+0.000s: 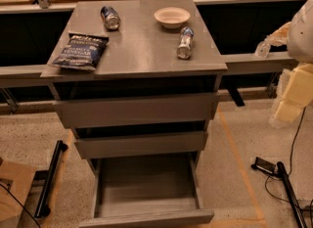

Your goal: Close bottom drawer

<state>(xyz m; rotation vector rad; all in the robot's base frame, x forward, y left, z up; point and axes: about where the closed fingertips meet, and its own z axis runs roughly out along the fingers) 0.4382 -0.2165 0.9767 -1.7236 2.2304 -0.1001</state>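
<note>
The grey wood-grain cabinet [146,51] stands in the middle of the camera view. Its bottom drawer [146,218] is pulled far out toward me, and its shallow tray [146,183] is bare. The middle drawer front [141,145] and the top drawer front [137,110] each stick out a little. My arm comes in at the right edge. My gripper [266,45] is up beside the cabinet's right side above tabletop height, well above and to the right of the bottom drawer, touching nothing.
On the cabinet top lie a dark chip bag [80,51], a can on its side [110,17], a white bowl [172,16] and a toppled plastic bottle [185,42]. A black bar [51,178] and a cardboard box [14,190] are on the floor at left. Cables [286,183] are at right.
</note>
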